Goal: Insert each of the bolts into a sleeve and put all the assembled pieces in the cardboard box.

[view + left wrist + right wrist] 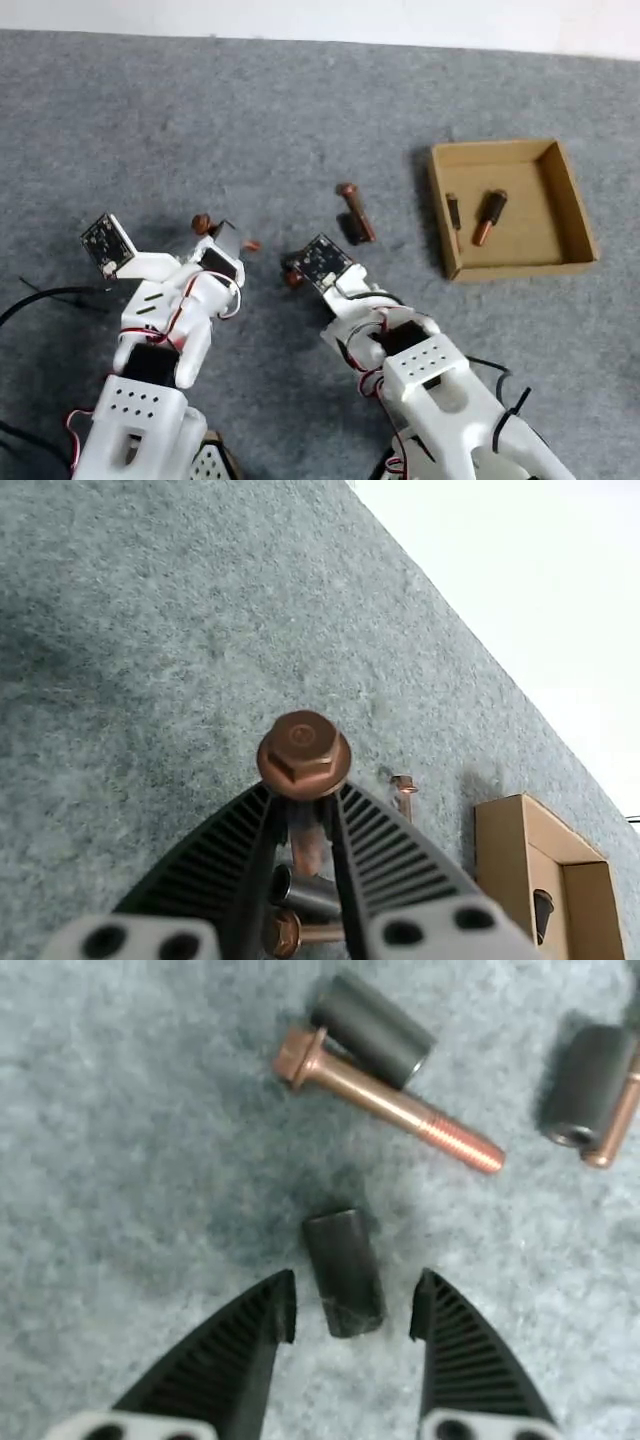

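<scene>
Well, over grey carpet [300, 120], left end effector [305, 798] grips a bolt [303, 753], right end effector [352, 1302] gapes

One cardboard box [572, 205]. Four bolts: one boxed bolt [483, 232] inside the box and three outside it, namely the gripped bolt [303, 755], the bare bolt [355, 212] and a third bolt [615, 1120]. Four sleeves: one boxed sleeve [494, 205] inside the box, on its bolt, and three outside it, a near sleeve [345, 1272], a far sleeve [372, 1028] and an edge sleeve [585, 1085]. One thin dark piece [453, 213] also lies in the box; its kind cannot be told. Two arms, the left arm [160, 340] and the right arm [430, 370], with two pincers, the left pincer [303, 792] and the right pincer [352, 1295]. One table [150, 120].
</scene>
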### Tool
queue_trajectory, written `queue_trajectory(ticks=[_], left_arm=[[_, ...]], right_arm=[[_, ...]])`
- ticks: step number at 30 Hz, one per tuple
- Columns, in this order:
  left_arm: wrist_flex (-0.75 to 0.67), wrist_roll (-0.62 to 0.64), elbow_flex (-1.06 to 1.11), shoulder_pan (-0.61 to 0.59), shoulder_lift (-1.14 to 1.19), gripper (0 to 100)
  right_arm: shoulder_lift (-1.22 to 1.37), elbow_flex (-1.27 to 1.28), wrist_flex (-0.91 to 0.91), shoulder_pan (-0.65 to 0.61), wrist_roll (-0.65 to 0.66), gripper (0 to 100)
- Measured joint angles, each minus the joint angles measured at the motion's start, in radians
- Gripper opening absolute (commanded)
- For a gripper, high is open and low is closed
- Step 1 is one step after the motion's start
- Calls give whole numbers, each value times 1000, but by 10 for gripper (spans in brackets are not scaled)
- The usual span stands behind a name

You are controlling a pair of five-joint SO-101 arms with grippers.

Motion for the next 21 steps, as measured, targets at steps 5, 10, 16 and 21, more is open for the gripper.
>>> queue_trajectory(ticks=[5,10,16,21], left_arm=[[0,0,0,0,0,4],[0,0,0,0,0,4],[0,0,0,0,0,4],[0,0,0,0,0,4]], right_arm=[[6,0,-41,-32,0,173],[71,26,-57,-38,0,171],[124,20,-61,-38,-2,170],[126,20,-63,-38,-2,170]])
